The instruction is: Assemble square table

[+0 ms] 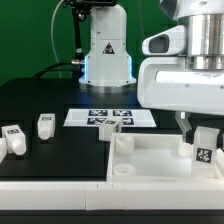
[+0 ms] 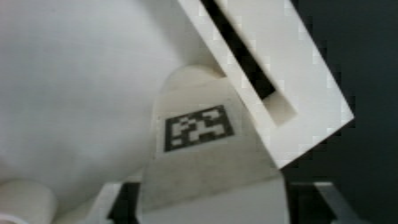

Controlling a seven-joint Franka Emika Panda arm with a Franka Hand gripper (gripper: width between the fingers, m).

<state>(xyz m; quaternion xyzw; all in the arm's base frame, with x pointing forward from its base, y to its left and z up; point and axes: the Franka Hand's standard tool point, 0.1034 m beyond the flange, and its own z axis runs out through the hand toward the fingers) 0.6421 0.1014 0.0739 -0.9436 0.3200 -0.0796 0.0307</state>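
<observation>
The white square tabletop (image 1: 150, 163) lies rim up at the front of the table, with round corner holes. A white table leg (image 1: 203, 152) with a black-and-white tag stands at the tabletop's end on the exterior view's right. My gripper (image 1: 202, 138) comes down over it. In the wrist view the tagged leg (image 2: 199, 130) fills the space between my gripper's (image 2: 226, 203) dark fingers (image 2: 125, 203), and both pads sit against its sides. The tabletop's rim (image 2: 267, 75) runs behind the leg. Two more legs (image 1: 12, 140) (image 1: 45, 125) lie on the black mat at the exterior view's left.
The marker board (image 1: 108, 117) lies flat in the middle of the table behind the tabletop. The robot's white base (image 1: 105, 50) stands at the back. A white edge strip (image 1: 50, 185) borders the table's front.
</observation>
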